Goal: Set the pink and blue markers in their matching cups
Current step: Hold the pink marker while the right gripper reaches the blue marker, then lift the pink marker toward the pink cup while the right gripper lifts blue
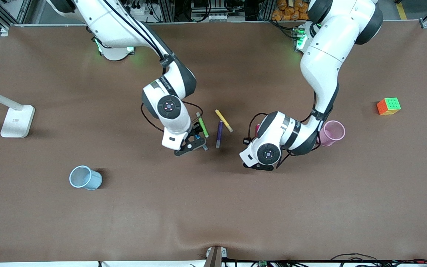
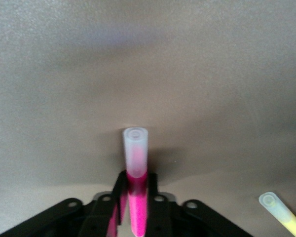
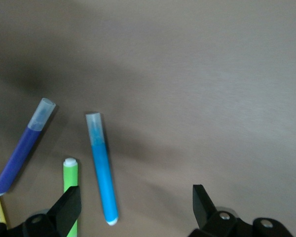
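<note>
The blue cup (image 1: pixel 85 177) stood on the counter (image 1: pixel 213 207), well apart from the purple pen (image 1: pixel 219 134), nearer the front camera and toward the right arm's end. The right claw (image 1: pixel 193 142) hung beside the purple pen, its jaws spread wide and empty, with the blue marker (image 3: pixel 101 168) lying on the counter between them beside the green pen (image 1: pixel 202 126). The yellow pen (image 1: pixel 224 120) lay just beside the purple pen. The left claw (image 1: pixel 257 130) was clamped on the pink marker (image 2: pixel 136 180), and the pink cup (image 1: pixel 332 133) stood upright toward the left arm's end. A cup could tip and roll away when the marker nudged it; the right claw could also snag the green pen.
</note>
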